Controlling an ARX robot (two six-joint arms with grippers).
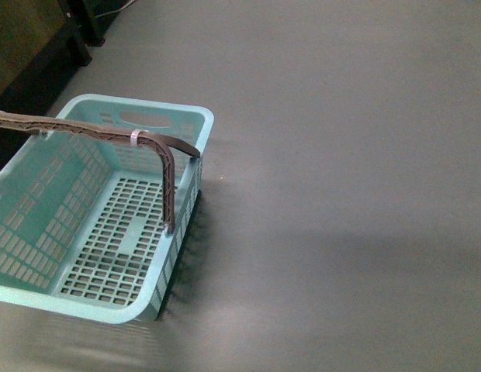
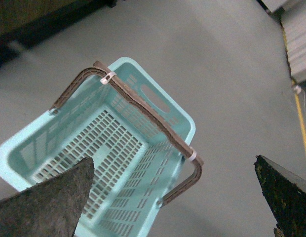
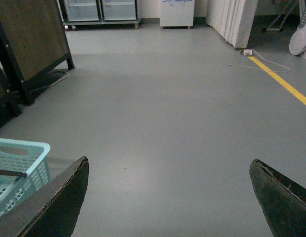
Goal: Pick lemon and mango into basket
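Observation:
The light teal basket stands on the grey floor at the left of the front view, its brown arched handle upright across it. Nothing lies on its slotted floor. In the left wrist view my left gripper hangs open above the basket, near its handle. My right gripper is open over bare floor, with one corner of the basket off to the side. The lemon and the mango are out of view. Neither arm shows in the front view.
Dark wooden furniture stands behind the basket at the far left. The right wrist view shows a dark panel on legs, glass-fronted cabinets, a white folding screen, a yellow floor line and a cable.

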